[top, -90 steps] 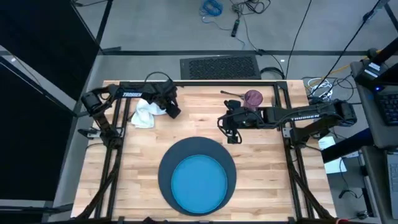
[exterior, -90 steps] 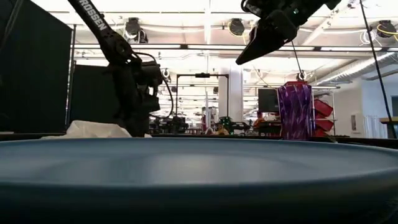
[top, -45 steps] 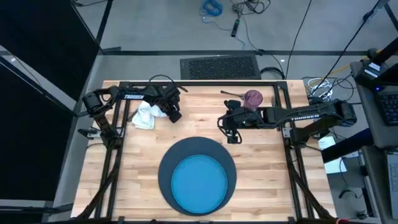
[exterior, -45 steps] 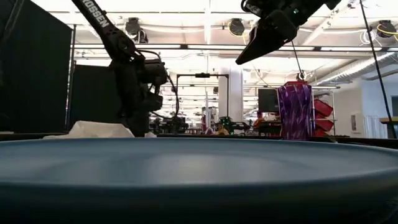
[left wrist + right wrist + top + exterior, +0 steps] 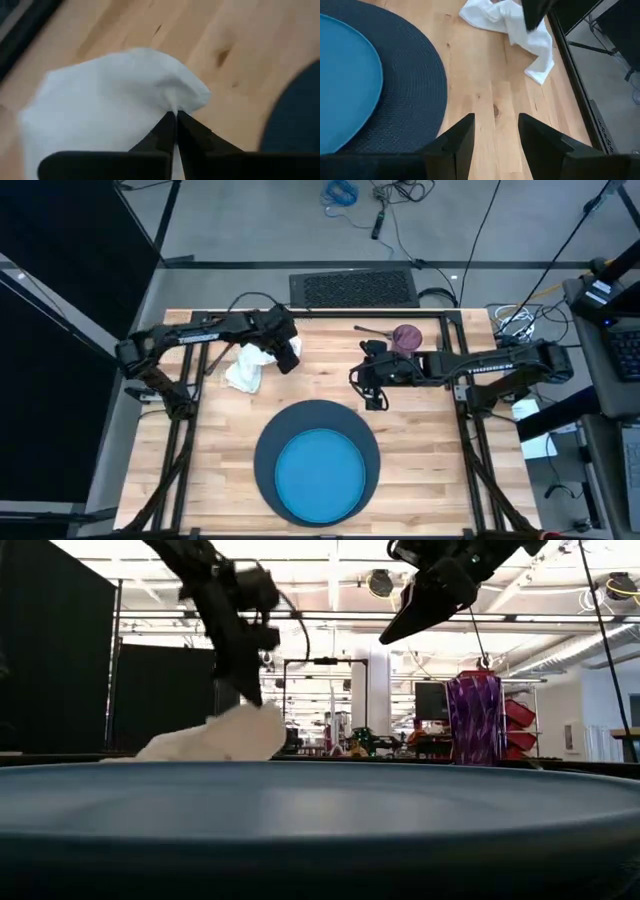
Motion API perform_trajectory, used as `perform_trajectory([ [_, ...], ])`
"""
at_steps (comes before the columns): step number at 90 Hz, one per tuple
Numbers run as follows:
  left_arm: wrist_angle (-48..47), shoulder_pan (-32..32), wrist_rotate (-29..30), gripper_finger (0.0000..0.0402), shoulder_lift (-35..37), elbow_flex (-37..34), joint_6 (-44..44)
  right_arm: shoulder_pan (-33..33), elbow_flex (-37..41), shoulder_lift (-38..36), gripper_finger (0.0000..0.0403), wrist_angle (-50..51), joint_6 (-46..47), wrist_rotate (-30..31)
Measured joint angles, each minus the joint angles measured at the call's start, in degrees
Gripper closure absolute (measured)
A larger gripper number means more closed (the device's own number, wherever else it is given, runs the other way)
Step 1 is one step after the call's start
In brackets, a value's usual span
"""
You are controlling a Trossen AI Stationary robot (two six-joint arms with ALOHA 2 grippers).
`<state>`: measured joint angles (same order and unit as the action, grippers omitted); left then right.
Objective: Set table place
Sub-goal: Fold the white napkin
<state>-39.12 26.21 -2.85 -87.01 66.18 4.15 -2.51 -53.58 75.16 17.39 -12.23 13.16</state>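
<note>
1. White napkin (image 5: 250,366): far-left part of the table, pinched at one corner by the left gripper (image 5: 175,116). A second ago it lay crumpled; now that corner is raised and drawn toward the dark navy mat (image 5: 318,463), so the carry has likely begun.
2. Blue plate (image 5: 319,474): on the mat, off-centre toward its near edge.
3. Purple cup (image 5: 407,337): far edge, unmoved.
4. Right gripper (image 5: 496,131): fingers spread, empty, hovering mid-table.
5. Table (image 5: 430,450): pale planks, black frame; workshop beyond.
</note>
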Motion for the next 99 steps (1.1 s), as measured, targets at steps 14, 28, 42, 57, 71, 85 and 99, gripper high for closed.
perform_trajectory([
  [14, -2.4, -1.5, 3.2, 0.0401, 5.5, 2.8, 0.6, -2.1, 0.0, 2.3, 0.0264, -0.6, -0.3, 0.1],
  [28, -2.5, -1.9, 3.5, 0.0401, 9.7, 4.5, 2.0, -3.5, 0.0, 9.1, 0.0264, -9.0, -2.0, 0.1],
  [42, -2.8, -2.0, 3.4, 0.0401, 12.3, 5.3, 3.1, -3.5, 0.0, 15.8, 0.0264, -20.2, -5.4, 0.2],
  [57, -4.6, -2.4, 3.3, 0.0401, 13.0, 5.3, 3.5, -3.5, 0.0, 19.3, 0.0264, -28.1, -7.1, 0.8],
  [71, -5.2, -2.8, 4.1, 0.0401, 13.0, 5.3, 3.0, -3.5, 0.0, 19.7, 0.0258, -30.1, -6.0, 0.6],
  [85, -5.0, -2.8, 4.5, 0.0401, 13.0, 5.3, 3.0, -3.5, 0.0, 19.8, 0.0247, -30.0, -2.3, -0.2],
  [99, -4.7, -2.8, 4.6, 0.0401, 13.0, 5.3, 3.0, -3.5, 0.0, 19.8, 0.0236, -30.5, -0.3, -1.4],
])
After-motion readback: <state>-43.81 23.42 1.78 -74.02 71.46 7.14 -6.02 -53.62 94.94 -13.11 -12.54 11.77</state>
